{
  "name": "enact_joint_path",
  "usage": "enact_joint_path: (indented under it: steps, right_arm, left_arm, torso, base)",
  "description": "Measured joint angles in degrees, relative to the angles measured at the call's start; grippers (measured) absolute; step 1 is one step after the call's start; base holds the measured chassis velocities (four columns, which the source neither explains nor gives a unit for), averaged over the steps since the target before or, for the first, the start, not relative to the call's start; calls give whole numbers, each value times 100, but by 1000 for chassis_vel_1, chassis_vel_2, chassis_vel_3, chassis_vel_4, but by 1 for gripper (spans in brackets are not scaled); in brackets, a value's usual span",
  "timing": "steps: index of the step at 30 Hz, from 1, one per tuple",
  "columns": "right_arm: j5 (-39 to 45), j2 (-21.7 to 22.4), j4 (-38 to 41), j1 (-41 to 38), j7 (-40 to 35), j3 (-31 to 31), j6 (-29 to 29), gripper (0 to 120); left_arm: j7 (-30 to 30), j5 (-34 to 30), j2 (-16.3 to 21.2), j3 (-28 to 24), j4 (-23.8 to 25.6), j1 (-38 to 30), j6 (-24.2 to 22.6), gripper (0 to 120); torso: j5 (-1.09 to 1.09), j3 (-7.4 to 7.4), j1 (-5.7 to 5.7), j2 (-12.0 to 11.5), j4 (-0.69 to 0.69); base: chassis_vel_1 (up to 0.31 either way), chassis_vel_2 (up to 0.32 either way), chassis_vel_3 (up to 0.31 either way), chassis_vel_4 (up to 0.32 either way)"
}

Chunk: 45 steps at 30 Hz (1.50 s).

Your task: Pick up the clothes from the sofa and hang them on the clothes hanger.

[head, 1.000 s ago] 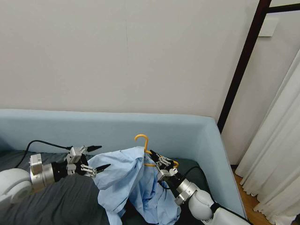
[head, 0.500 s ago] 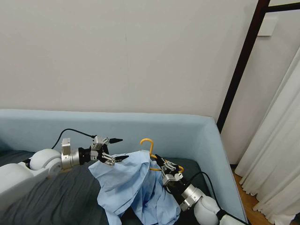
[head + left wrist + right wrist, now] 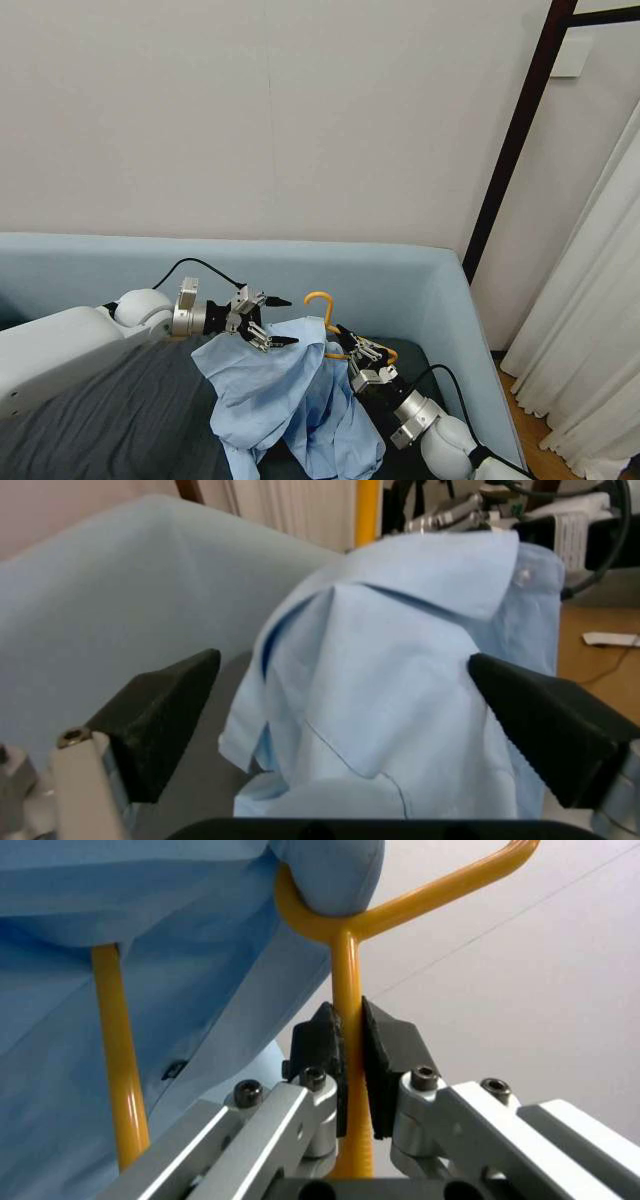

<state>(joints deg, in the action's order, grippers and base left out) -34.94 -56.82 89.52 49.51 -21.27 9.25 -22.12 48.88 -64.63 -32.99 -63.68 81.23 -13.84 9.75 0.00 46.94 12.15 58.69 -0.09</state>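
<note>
R gripper (image 3: 345,1027) has jaws clenched on the yellow hanger (image 3: 345,967) below its hook, blue shirt (image 3: 270,385) draped loose over that hanger, L gripper (image 3: 282,320) jaws spread wide astride the collar beside the hook: a hard tug prob. slides the shirt off.

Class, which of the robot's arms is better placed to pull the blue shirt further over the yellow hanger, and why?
Left, probably. The left gripper is open and free, its fingers spread just before the shirt. The right gripper is shut on the hanger, holding it up.
</note>
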Motion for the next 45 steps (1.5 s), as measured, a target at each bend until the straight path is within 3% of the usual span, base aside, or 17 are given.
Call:
enact_joint_path:
  steps: [10, 13, 14, 24, 36, 45]
  right_arm:
    - [33, 97, 189, 118, -4, -23, 28, 5]
    - [-45, 114, 145, 112, -7, -22, -58, 5]
    - [-45, 114, 145, 112, -7, -22, -58, 5]
    - [-39, 43, 40, -53, -37, 48, -72, 5]
    - [35, 76, 84, -94, 18, 181, -84, 5]
    - [603, 240, 413, 126, 379, 177, -56, 35]
  left_arm:
    - [369, 435, -254, -191, -356, -121, -8, 66]
    - [349, 429, -245, -149, -339, -62, 18, 49]
    - [349, 429, -245, -149, -339, -62, 18, 49]
    - [297, 421, -209, 15, -328, 145, 56, 9]
    - [286, 498, -37, 394, -262, 545, 126, 7]
    - [123, 599, 304, 1199, -124, 1484, 137, 7]
  torso:
    - [-1, 0, 0, 1, -2]
    - [-1, 0, 0, 1, 1]
    - [-1, 0, 0, 1, 1]
    - [-1, 0, 0, 1, 0]
    - [-1, 0, 0, 1, 0]
    - [-3, -1, 0, 1, 0]
  base:
    - [0, 0, 0, 0]
    - [0, 0, 0, 0]
    - [0, 0, 0, 0]
    - [0, 0, 0, 0]
    - [0, 0, 0, 0]
    - [0, 0, 0, 0]
